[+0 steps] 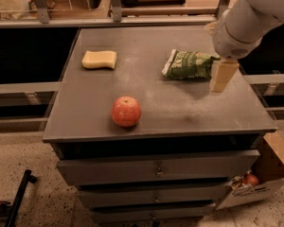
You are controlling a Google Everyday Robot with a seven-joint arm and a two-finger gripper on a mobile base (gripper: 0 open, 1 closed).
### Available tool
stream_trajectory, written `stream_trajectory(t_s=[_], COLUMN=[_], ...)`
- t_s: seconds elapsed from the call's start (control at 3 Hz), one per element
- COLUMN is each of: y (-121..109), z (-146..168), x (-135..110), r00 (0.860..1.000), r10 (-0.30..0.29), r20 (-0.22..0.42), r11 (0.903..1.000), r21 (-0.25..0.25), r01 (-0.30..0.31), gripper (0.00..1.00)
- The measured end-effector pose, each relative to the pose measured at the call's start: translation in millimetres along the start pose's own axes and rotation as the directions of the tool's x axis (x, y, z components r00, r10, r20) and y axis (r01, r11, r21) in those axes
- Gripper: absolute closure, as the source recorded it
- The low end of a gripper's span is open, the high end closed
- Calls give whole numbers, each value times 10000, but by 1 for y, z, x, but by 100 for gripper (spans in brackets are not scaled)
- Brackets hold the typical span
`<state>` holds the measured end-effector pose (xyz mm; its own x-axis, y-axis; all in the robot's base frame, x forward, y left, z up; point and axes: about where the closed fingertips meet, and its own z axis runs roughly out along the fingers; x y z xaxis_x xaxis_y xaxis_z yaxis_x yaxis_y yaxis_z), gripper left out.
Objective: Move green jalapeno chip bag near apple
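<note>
The green jalapeno chip bag (pixel 189 64) lies flat on the right rear part of the dark grey cabinet top (pixel 161 112), white sealed end to the left. The apple (pixel 126 111), red-orange and round, stands near the front edge, left of centre. My gripper (pixel 223 77) hangs from the white arm at the right, just right of the bag's right end and well above the surface. It holds nothing that I can see.
A pale yellow sponge (pixel 99 59) lies at the rear left of the top. Drawers run below the front edge. A cardboard box (pixel 258 183) sits on the floor at the lower right. Shelving rails stand behind the cabinet.
</note>
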<state>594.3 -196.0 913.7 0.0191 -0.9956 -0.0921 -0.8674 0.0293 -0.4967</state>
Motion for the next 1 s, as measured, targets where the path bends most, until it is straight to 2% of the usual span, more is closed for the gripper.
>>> stream_trajectory(t_s=[0.33,0.67,1.0], y=[-16,-28,-35], z=[29,55,79], x=[3,10,17], r00=[9971,9954,9953], r10=[-760,-956,-958], r20=[13,10,-97], r11=[9969,9953,9954], r21=[-179,-132,-10], r01=[760,956,958], gripper=[0,0,18])
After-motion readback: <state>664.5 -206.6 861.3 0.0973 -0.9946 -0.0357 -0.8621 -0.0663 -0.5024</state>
